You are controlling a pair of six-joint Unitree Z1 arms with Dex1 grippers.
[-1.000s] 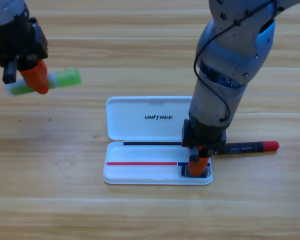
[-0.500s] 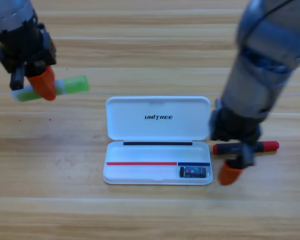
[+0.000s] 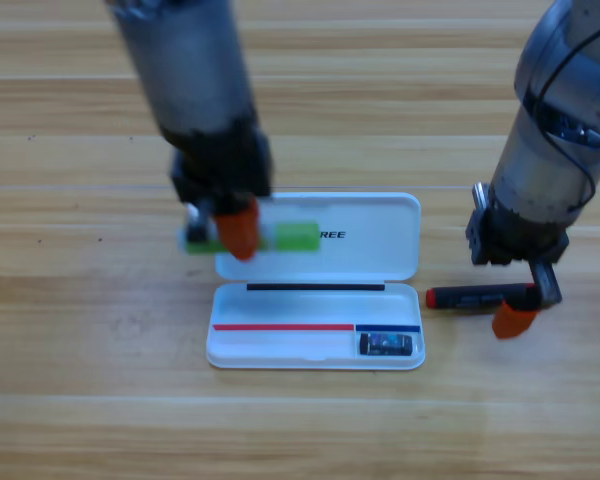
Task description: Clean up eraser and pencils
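Observation:
My left gripper (image 3: pixel 237 236) is shut on the light green pencil (image 3: pixel 298 237) and holds it level over the left part of the open white case's lid (image 3: pixel 380 222). The eraser (image 3: pixel 385 343) lies in the right end of the case's tray (image 3: pixel 280 350). On the table just right of the case, the black pencil with red ends (image 3: pixel 470 297) lies flat. My right gripper (image 3: pixel 525 305) is down at that pencil's right end and hides it.
The case stands open in the middle of the table, lid towards the back. The left arm comes down from the top edge over the lid, and the right arm comes in from the upper right.
My left gripper has carried the green pencil from the far left to above the case lid. My right gripper has moved right from the right end of the tray to the black pencil's right end.

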